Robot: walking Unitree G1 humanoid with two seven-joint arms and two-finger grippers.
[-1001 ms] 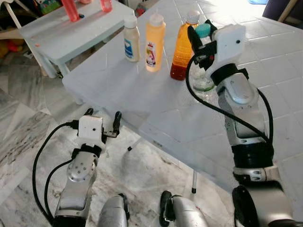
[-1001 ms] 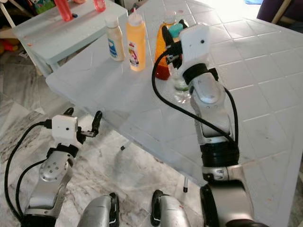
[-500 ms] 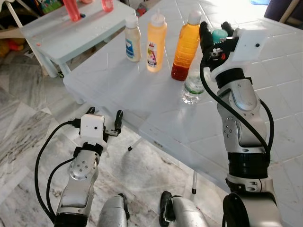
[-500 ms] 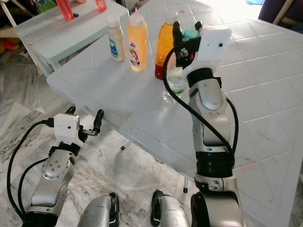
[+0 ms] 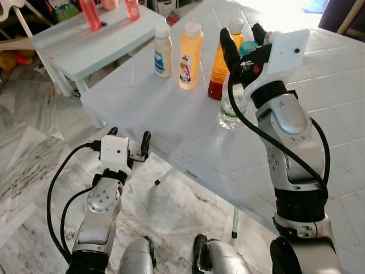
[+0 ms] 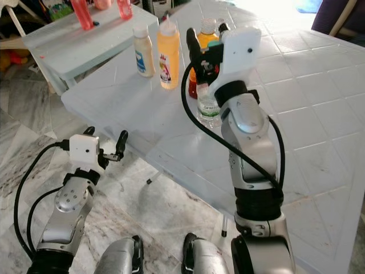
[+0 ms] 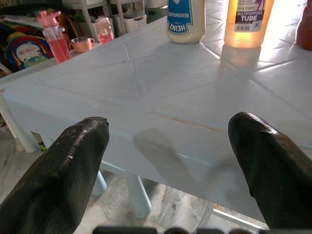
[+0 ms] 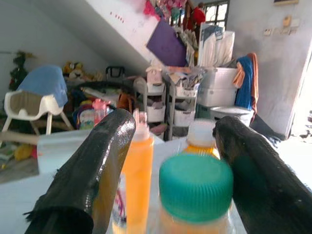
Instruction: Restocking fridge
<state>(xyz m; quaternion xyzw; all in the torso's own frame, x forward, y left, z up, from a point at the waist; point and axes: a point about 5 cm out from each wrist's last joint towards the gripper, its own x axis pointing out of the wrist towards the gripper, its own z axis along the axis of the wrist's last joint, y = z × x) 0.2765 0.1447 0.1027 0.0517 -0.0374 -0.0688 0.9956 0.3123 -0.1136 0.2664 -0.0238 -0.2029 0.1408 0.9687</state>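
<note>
Right gripper (image 5: 244, 41) raised over the table (image 5: 188, 137), fingers (image 8: 97, 170) spread wide on either side of the teal cap (image 8: 196, 185) of a clear bottle (image 5: 232, 108), not touching it, nothing held. Bottle upright well back from the table's front edge, just beside a tall orange bottle (image 5: 219, 68) behind it. Further left, in a row: yellow squeeze bottle (image 5: 190, 54), then mayo bottle (image 5: 163, 51), both upright, slightly apart. Left gripper (image 5: 128, 149) low, off the table's front left corner, above the marble floor (image 5: 34, 171), fingers (image 7: 63, 170) wide apart and empty, pointed at the table edge. Small table (image 5: 74, 40) beyond the corner, carrying a red bottle (image 5: 89, 14) and a pink cup (image 5: 132, 8).
</note>
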